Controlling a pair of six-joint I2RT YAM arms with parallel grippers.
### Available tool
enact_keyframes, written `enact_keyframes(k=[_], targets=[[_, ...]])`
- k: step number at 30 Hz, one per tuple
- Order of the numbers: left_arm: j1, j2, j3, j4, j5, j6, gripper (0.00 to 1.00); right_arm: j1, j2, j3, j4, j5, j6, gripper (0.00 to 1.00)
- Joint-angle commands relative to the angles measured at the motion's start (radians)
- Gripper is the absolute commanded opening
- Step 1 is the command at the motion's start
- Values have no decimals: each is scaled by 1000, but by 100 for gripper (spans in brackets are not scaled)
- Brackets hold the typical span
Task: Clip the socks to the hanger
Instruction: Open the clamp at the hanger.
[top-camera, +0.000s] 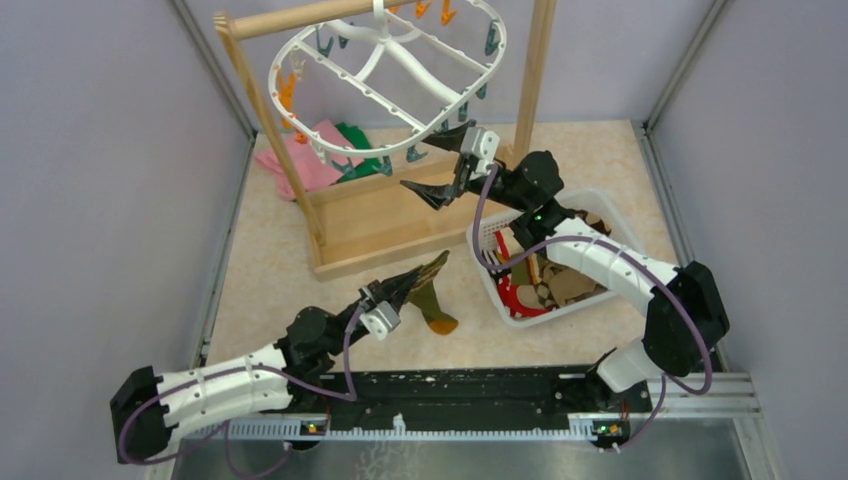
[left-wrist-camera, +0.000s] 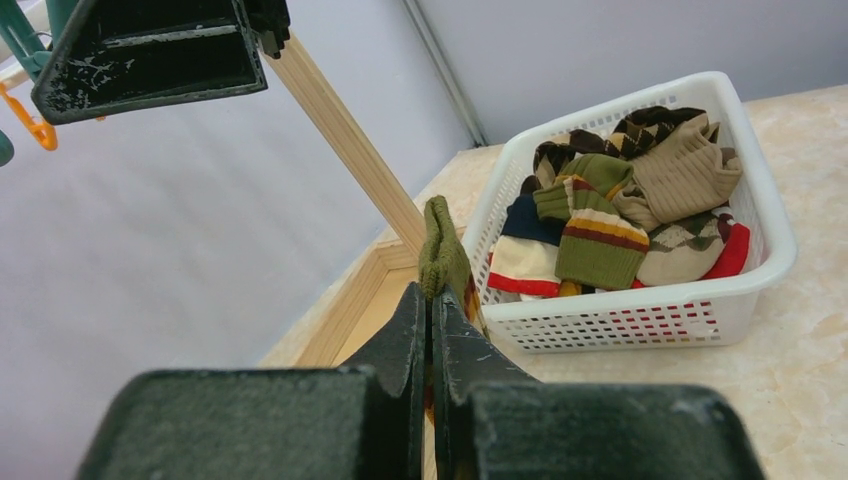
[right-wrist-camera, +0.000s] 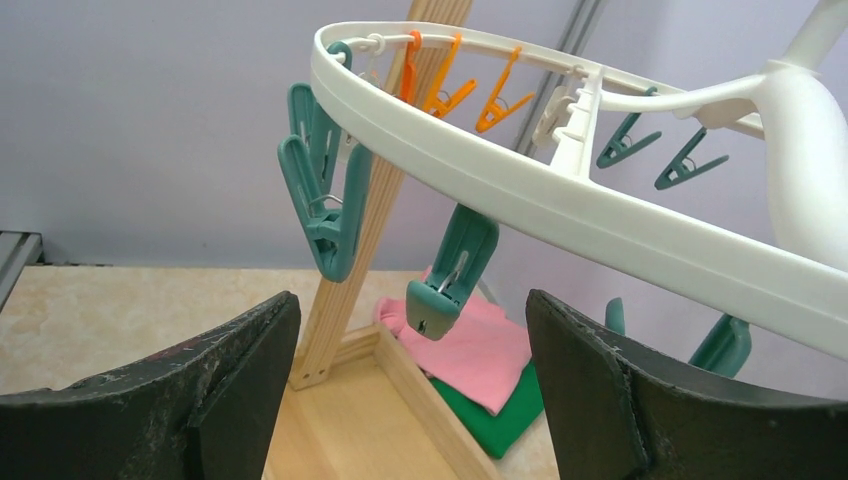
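My worktop is pale, speckled and walled by lilac panels. At its far edge a wooden rack carries the hanger, a tilted white plastic oval with dangling teal and orange clips. The white slotted basket near the right edge holds heaped knit socks. My right gripper sits under the hanger's rim, fingers spread, a teal clip showing between them. My left gripper pinches an olive sock over the middle of the worktop.
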Motion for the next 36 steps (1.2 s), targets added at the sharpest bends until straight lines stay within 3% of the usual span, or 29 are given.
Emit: enact_keyframes(k=[1,36], targets=[[2,8,48,53,25,-6,0,11,-33,49,46,23,23,84],[2,19,61,47,52,-15,0,13,-37,84,58,-85,-54,77]])
